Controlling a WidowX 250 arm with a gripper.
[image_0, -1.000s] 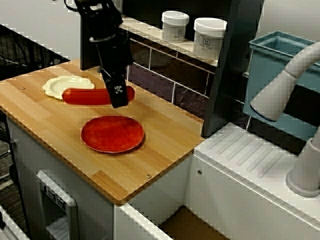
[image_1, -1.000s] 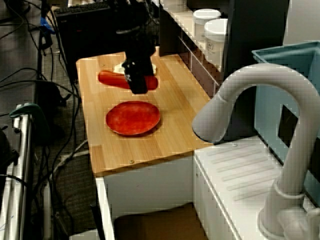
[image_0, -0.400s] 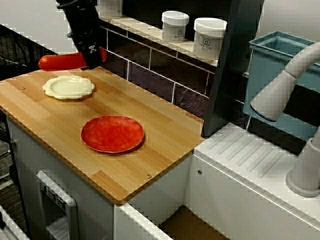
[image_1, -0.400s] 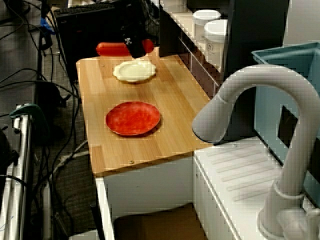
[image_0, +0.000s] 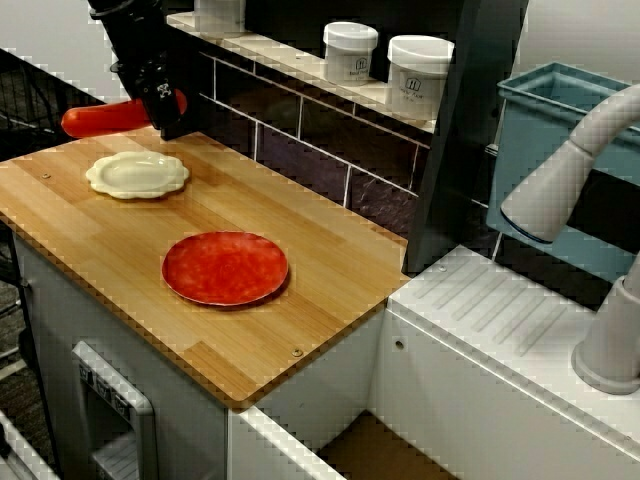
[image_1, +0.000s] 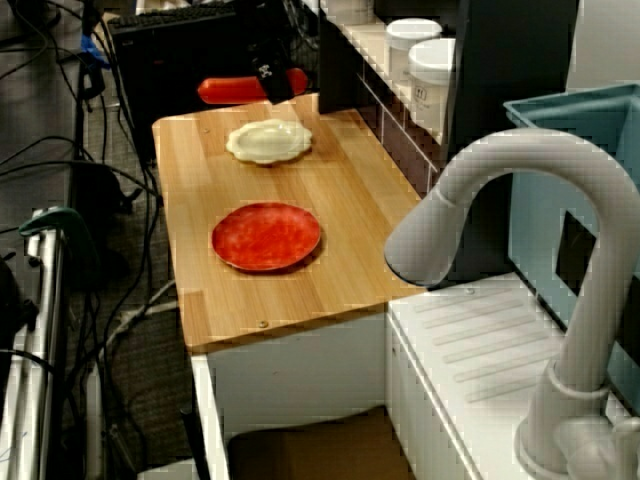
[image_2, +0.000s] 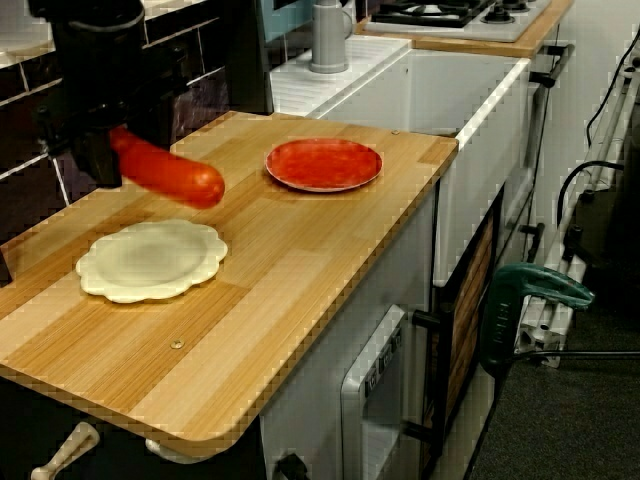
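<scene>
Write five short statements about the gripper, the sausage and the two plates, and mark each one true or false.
1. The gripper holds the red sausage clear of the wooden counter. True.
2. The red plate and the cream plate both lie bare. True.
3. The two plates touch each other. False: they lie apart, with bare wood between them.
4. The sausage hangs over the red plate. False: it is at the cream plate's end of the counter, well away from the red plate.
5. Two white jars stand on the ledge behind the counter. True.
</scene>
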